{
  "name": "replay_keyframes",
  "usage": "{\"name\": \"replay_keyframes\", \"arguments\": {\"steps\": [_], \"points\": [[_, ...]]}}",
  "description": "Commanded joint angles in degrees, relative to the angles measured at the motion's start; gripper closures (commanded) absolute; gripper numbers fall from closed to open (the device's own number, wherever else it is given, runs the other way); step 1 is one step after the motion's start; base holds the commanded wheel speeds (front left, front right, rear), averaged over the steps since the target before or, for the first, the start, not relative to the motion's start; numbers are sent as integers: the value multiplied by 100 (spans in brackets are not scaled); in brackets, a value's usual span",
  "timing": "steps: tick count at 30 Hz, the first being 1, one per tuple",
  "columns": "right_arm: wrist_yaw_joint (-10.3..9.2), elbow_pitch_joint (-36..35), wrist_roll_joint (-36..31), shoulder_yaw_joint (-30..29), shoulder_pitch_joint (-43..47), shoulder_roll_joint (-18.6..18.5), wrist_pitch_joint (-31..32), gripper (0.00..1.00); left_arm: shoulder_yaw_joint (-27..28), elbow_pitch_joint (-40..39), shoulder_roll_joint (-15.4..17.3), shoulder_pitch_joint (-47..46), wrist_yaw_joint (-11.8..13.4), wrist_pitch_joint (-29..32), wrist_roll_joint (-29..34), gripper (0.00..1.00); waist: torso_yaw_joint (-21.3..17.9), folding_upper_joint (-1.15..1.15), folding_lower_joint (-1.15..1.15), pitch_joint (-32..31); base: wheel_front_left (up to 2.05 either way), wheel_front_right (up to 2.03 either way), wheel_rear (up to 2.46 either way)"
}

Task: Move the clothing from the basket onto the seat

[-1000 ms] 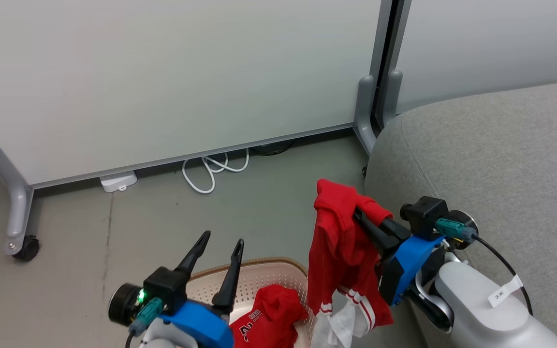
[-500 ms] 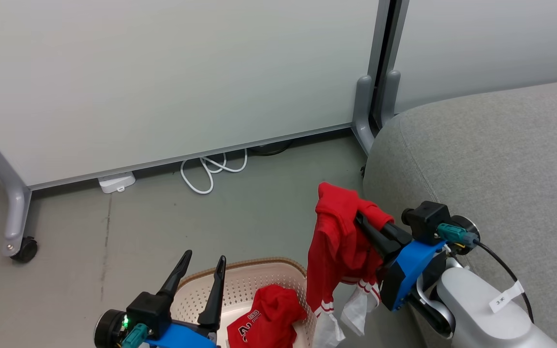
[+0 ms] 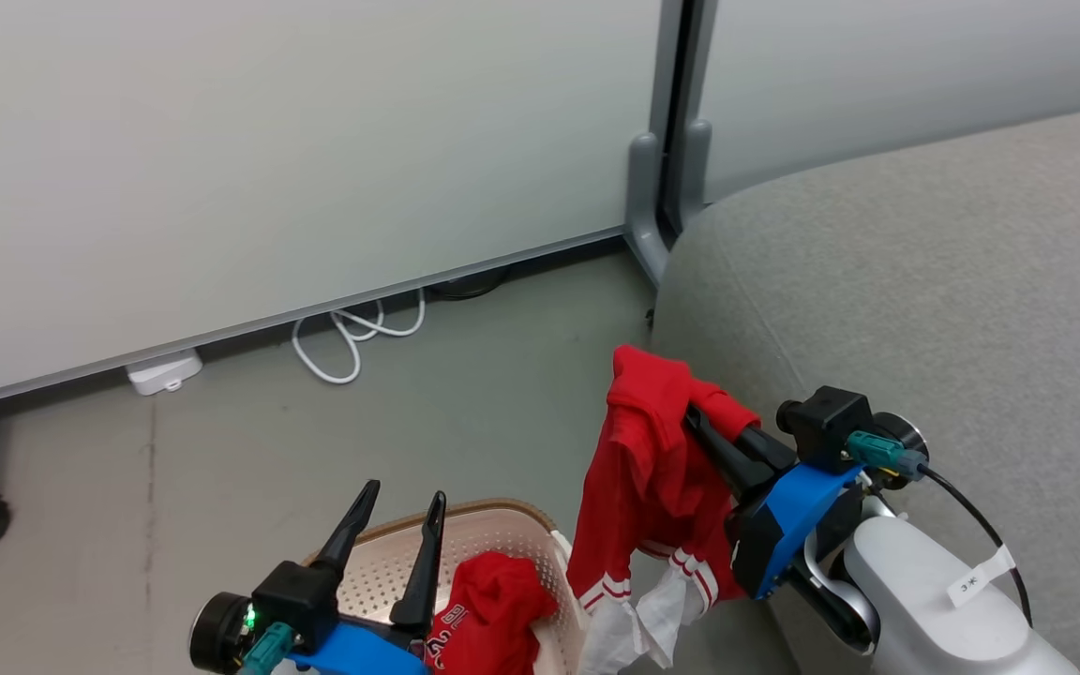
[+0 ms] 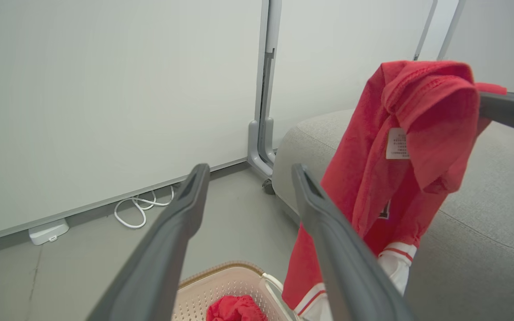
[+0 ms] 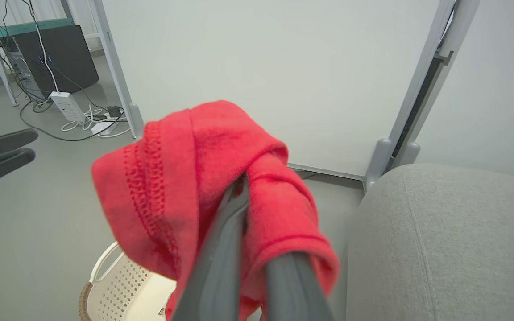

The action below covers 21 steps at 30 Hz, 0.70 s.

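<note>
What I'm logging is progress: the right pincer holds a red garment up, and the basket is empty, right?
No: the right pincer holds a red garment up, but the basket is not empty; the head view shows another red garment inside.

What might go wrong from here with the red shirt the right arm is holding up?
The right gripper holds only a bunched fold of the red shirt, so it may slip off. Its white hem hangs beside the basket rim and might snag while swinging toward the sofa.
</note>
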Motion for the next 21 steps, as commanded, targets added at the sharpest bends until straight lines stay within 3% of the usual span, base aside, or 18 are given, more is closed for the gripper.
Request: {"name": "replay_keyframes", "arguments": {"steps": [1, 21], "points": [[1, -34, -4, -17, 58, 6, 2, 100, 40, 2, -12, -81, -16, -28, 32, 0, -128, 0, 0, 36, 0, 0, 0], [1, -281, -171, -211, 107, 96, 36, 100, 12, -67, -13, -345, -59, -28, 213, 0, -1586, 0, 0, 354, 0, 0, 0]]}}
